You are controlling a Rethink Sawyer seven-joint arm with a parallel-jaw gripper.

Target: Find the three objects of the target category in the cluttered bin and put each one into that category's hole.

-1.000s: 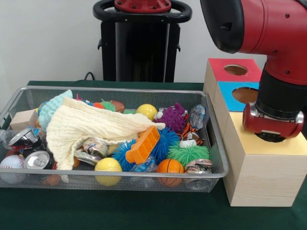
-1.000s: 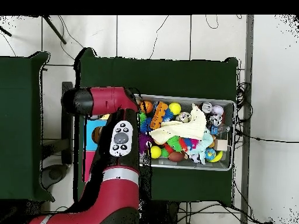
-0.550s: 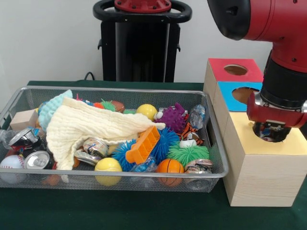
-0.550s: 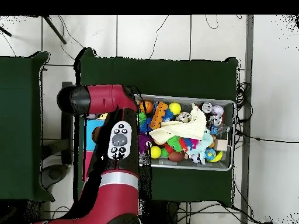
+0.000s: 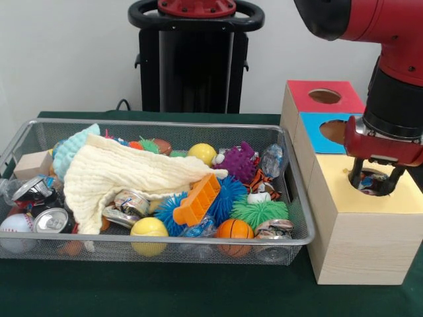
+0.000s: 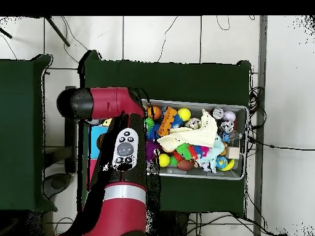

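Right now the gripper (image 5: 375,183) hangs with its fingertips in the round hole (image 5: 372,182) in the yellow-topped wooden box (image 5: 360,231), its two dark fingers (image 5: 355,177) spread apart, with something small, shiny and bluish showing between them, down at the hole's mouth (too small to name, and whether the fingers touch it cannot be told). Beyond that box, a blue-topped box (image 5: 324,129) and a red-topped box (image 5: 316,96) stand in a row, each with its own round hole. To the left sits the wire-mesh bin (image 5: 158,247), heaped with clutter: a soft cream waffle-textured cloth (image 5: 119,175) draped over the middle, crushed metal cans (image 5: 47,218) at the near left, a ridged orange plastic piece (image 5: 197,200) leaning on a spiky blue ball (image 5: 228,195), a bristly purple ball (image 5: 239,162), a green stringy ball (image 5: 259,211), a small basketball (image 5: 234,230), a yellow tennis ball (image 5: 149,228) and a plain wooden block (image 5: 32,165). From overhead, the red arm (image 6: 123,153) covers the boxes beside the bin.
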